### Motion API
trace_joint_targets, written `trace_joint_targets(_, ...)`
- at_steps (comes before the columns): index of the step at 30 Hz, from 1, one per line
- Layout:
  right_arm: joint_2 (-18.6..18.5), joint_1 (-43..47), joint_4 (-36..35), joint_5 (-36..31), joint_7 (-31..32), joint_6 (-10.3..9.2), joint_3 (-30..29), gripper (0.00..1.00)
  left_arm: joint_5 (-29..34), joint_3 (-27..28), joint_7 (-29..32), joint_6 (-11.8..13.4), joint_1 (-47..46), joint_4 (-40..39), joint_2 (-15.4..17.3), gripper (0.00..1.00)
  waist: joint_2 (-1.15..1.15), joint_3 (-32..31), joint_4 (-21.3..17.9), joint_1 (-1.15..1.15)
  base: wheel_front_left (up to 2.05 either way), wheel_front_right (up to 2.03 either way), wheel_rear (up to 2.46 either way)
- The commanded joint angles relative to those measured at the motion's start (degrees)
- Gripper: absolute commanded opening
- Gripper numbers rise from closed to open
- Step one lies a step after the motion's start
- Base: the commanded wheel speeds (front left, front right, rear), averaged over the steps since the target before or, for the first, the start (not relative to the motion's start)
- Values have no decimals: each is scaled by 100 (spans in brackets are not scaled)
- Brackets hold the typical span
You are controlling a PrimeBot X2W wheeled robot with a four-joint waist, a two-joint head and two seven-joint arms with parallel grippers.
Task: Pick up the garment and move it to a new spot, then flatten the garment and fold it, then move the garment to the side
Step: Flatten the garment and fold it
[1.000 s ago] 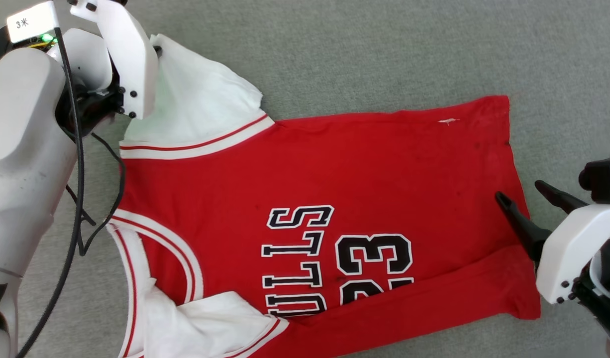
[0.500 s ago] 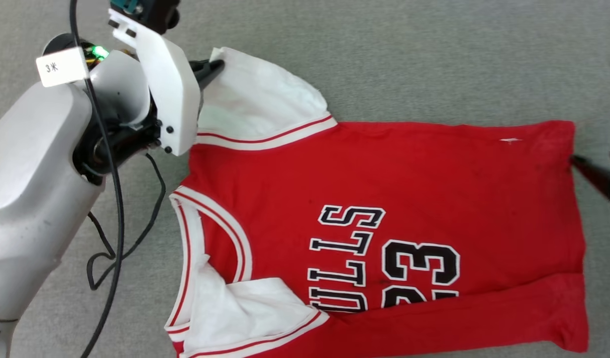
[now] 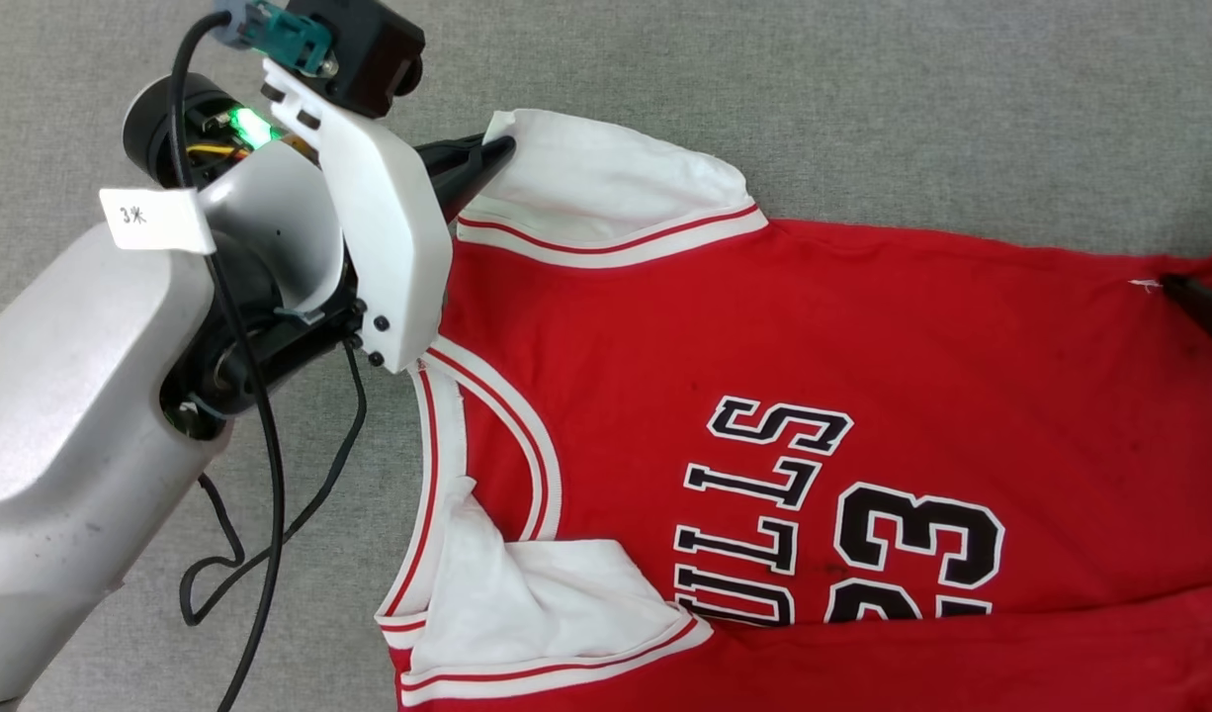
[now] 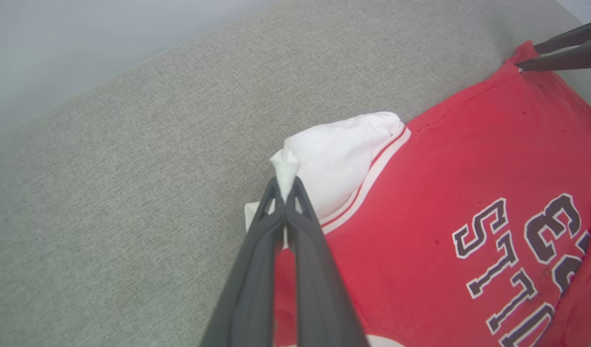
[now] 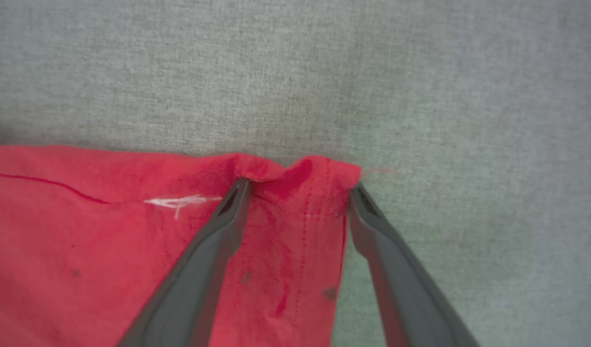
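Observation:
The garment is a red jersey with black "BULLS 23" lettering, lying spread on a grey fabric surface, its collar toward the left. My left gripper is shut on the tip of the far white sleeve. In the left wrist view the left gripper pinches a raised peak of that sleeve. My right gripper is open, its fingers straddling the far corner of the red hem. One of its dark fingers shows at the head view's right edge.
The grey fabric surface stretches beyond the jersey on the far side. Its edge meets a pale background in the left wrist view. A black cable loops down from my left arm beside the collar. The near sleeve lies folded over.
The head camera has shifted, so the jersey sits further right in the picture. My right gripper has moved from the middle of the hem to its far corner. The left gripper's shut tips now show.

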Motion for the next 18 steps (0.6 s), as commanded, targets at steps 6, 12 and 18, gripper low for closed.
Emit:
trace_joint_targets(6,23,220,481,117,-129,-2,430,0,-27,55,-142,77,194,-79,42,0,0,-14,62,0,0,0,0)
trace_joint_targets(12,-115,179,574,269,-869,-4,480,0,-67,136,-453,143,452,82,43,0,0,-269,2,0,0,0,0)
trace_joint_targets(18,-249,303,599,469,-1714,-6,363,0,-151,266,-880,285,879,168,51,0,0,-675,-35,0,0,0,0)
